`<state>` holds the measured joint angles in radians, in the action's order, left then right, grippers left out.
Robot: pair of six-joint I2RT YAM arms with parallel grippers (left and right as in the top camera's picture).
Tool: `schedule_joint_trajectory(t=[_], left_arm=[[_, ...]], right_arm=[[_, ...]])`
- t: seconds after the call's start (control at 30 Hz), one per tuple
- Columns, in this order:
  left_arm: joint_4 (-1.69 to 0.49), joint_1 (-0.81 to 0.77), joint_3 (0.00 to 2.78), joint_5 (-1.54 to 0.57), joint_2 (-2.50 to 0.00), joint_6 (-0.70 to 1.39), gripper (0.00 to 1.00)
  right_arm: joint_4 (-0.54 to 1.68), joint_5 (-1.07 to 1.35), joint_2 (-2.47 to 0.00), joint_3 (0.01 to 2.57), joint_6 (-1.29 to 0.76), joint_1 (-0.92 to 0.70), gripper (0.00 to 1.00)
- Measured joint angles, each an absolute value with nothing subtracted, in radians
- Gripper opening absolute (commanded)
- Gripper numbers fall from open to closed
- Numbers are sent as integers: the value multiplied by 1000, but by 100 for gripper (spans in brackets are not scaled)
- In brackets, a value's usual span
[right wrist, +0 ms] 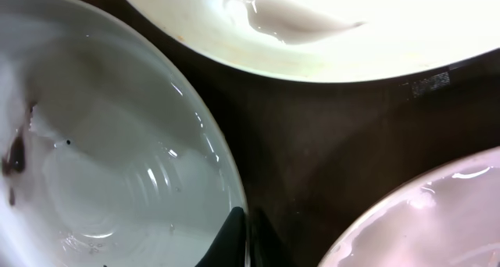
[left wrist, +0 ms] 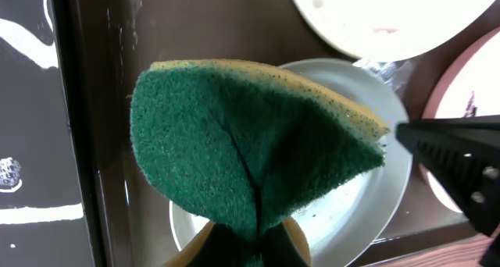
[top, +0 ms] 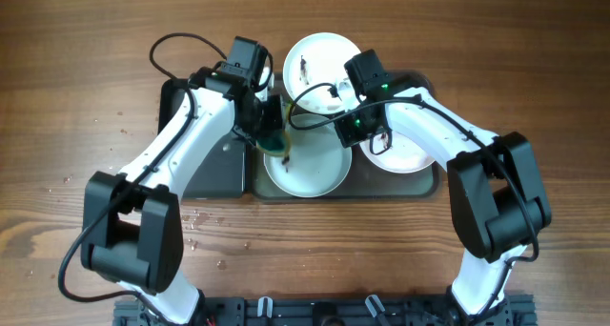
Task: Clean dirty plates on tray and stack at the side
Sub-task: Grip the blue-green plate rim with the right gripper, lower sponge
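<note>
Three white plates lie on the dark-grey tray [top: 431,185]: a far plate [top: 319,64], a right plate [top: 405,154] and a front plate [top: 307,172]. My left gripper [top: 274,147] is shut on a folded green and yellow sponge [left wrist: 250,150], held over the front plate's [left wrist: 355,181] left part. My right gripper [right wrist: 248,240] is shut on that plate's right rim, one finger inside and one outside. The front plate [right wrist: 109,165] looks faintly bluish and wet, with a dark smudge [right wrist: 14,154]. The far plate has a smudge [top: 303,67] too.
A smaller black tray [top: 214,169] lies left of the grey tray, under my left arm. Bare wooden table [top: 534,59] surrounds both trays. My right gripper's black body [left wrist: 461,158] shows close beside the sponge in the left wrist view.
</note>
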<state>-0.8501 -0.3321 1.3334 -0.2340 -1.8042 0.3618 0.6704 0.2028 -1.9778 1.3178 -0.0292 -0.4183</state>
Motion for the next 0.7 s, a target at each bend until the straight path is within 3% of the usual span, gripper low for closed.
schedule_joint_trajectory(t=[0.3,0.7], left_arm=[[-852,-397,1330,-223,-1809,372,4],[-872,-461,1329,-56,-1820,516,4]], right_arm=[[657,201,-1978,1317,-60,-418,4],[657,201,-1978,1317,-68,-418,4]])
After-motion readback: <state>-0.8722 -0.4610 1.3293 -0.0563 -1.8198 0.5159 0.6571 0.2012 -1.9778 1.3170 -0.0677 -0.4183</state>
